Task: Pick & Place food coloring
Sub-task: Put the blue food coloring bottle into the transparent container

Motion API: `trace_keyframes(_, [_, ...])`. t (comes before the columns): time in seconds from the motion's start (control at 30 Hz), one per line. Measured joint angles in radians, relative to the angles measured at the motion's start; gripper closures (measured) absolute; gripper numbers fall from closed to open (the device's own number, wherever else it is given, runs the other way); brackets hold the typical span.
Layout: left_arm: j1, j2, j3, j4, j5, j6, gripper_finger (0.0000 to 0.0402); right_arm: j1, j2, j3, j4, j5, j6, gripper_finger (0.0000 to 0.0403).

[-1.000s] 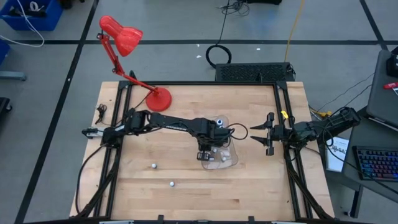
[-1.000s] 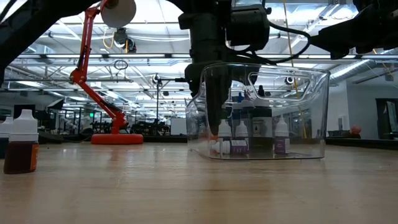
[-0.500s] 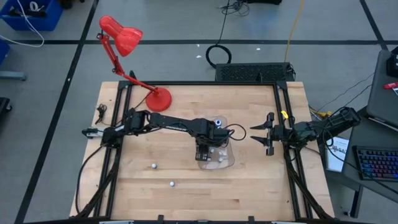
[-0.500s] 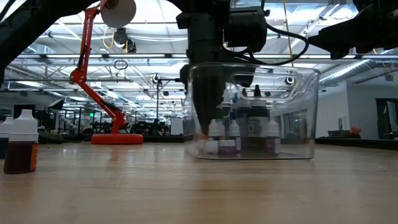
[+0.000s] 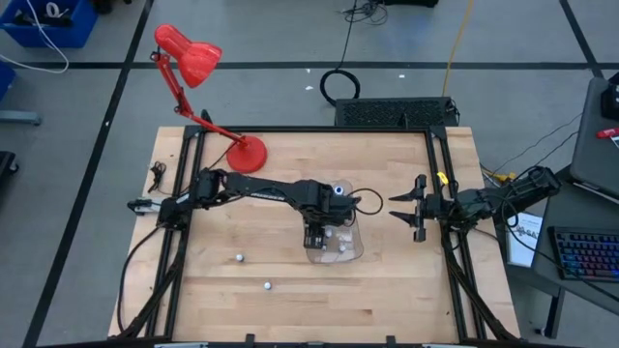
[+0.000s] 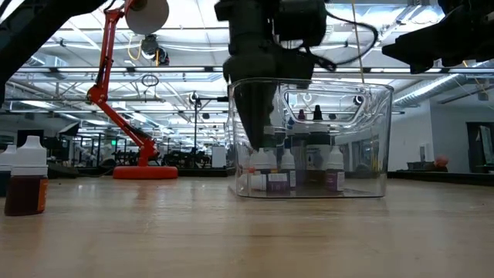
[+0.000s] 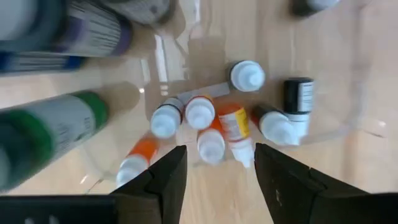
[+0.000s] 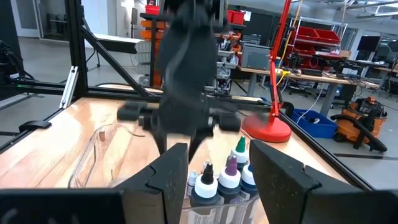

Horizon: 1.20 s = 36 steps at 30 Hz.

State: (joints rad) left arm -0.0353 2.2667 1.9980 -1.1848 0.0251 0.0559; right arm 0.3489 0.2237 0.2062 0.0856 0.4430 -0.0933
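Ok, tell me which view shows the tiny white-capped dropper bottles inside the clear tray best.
The left wrist view: the tiny bottles lie just beyond the left gripper, white caps and orange bodies distinct. The low view shows them side-on through the clear tray. The high view shows only specks. The right wrist view shows mainly taller bottles.

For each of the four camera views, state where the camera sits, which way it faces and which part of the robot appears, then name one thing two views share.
High view: overhead, straight down; both arms, left gripper in the clear tray, right gripper beside it.
Low view: tabletop height, level across; left arm above the tray.
Left wrist view: looks down on small bottles; own fingers open.
Right wrist view: faces the left arm; own fingers open.
Shared: the red lamp appears in high, low and right wrist views.
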Motion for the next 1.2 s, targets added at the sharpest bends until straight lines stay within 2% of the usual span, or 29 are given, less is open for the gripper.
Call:
trace_keyframes(0.2, [0.000, -0.114, 0.002, -0.087, -0.008, -0.052, 0.0211, 0.000, 0.002, 0.000, -0.007, 0.001, 0.003, 0.0243])
trace_keyframes(0.33, [-0.014, -0.210, 0.001, -0.226, -0.007, -0.208, 0.0211, 0.000, 0.002, 0.000, -0.008, 0.001, 0.003, 0.0243])
trace_keyframes(0.47, [-0.089, -0.298, -0.035, -0.319, -0.012, -0.384, 0.0211, 0.000, 0.002, 0.000, -0.013, 0.000, 0.010, 0.0243])
trace_keyframes(0.57, [-0.173, -0.364, -0.117, -0.330, -0.074, -0.541, 0.0211, 0.000, 0.002, 0.000, -0.022, -0.001, 0.021, 0.0243])
trace_keyframes(0.73, [-0.334, -0.481, -0.369, -0.247, -0.167, -0.854, 0.0211, 0.000, 0.002, 0.000, -0.032, -0.002, 0.025, 0.0243])
trace_keyframes(0.87, [-0.433, -0.568, -0.567, -0.147, -0.181, -1.165, 0.0211, 0.000, 0.002, 0.000, -0.030, -0.003, 0.026, 0.0243])
trace_keyframes(1.03, [-0.497, -0.618, -0.717, -0.033, -0.184, -1.449, 0.0211, 0.000, 0.002, 0.000, -0.021, -0.002, 0.026, 0.0243])
trace_keyframes(1.2, [-0.494, -0.618, -0.779, -0.030, -0.192, -1.582, 0.0211, 0.000, 0.002, 0.000, 0.001, -0.003, 0.024, 0.0243])
